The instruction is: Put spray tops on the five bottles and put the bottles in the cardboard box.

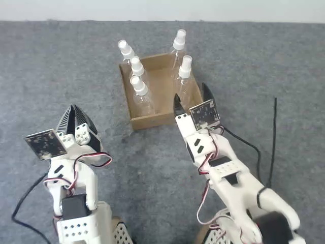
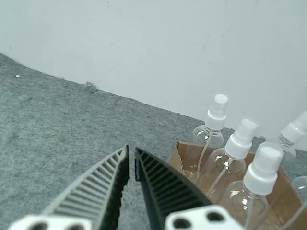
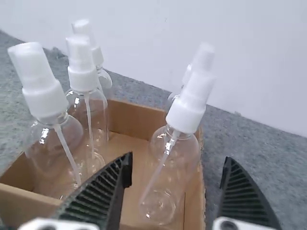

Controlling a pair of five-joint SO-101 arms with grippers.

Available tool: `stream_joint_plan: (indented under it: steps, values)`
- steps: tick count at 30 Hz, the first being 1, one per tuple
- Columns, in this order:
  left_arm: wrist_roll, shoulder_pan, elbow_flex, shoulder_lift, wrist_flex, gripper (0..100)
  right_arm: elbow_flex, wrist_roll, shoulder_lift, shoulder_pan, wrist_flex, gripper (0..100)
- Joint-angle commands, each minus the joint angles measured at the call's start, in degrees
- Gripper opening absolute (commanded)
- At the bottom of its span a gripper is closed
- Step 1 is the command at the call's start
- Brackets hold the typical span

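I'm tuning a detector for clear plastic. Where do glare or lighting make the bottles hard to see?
High view: even light, no strong glare; the bottles show the cardboard box through them. Right wrist view: small bright glints on the nearest bottle. Left wrist view: white spray tops blend into the pale wall.

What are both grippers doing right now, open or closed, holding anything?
Left gripper: shut, holding nothing.
Right gripper: open, jaws either side of a bottle in the cardboard box, not gripping it.
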Motion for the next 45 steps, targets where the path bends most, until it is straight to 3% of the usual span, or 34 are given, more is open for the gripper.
stream_joint_plan:
  steps: [1, 5, 14, 45]
  values:
    - [-0.4, -0.3, -0.6, -1.0, -1.7, 2, -0.2, 0.7, -6.0, 0.8, 4.5, 24.1]
    - [-0.4, -0.3, -0.6, -1.0, -1.7, 2, -0.2, 0.7, -9.0, 0.8, 8.5, 23.2]
    - [-0.3, -2.2, 0.1, -1.0, -3.7, 2, -0.2, 1.2, -14.5, 0.8, 13.2, 0.6]
    - [-0.4, -2.1, 0.2, -1.0, -3.7, 2, 12.2, 0.7, -45.7, 0.4, 16.1, 0.9]
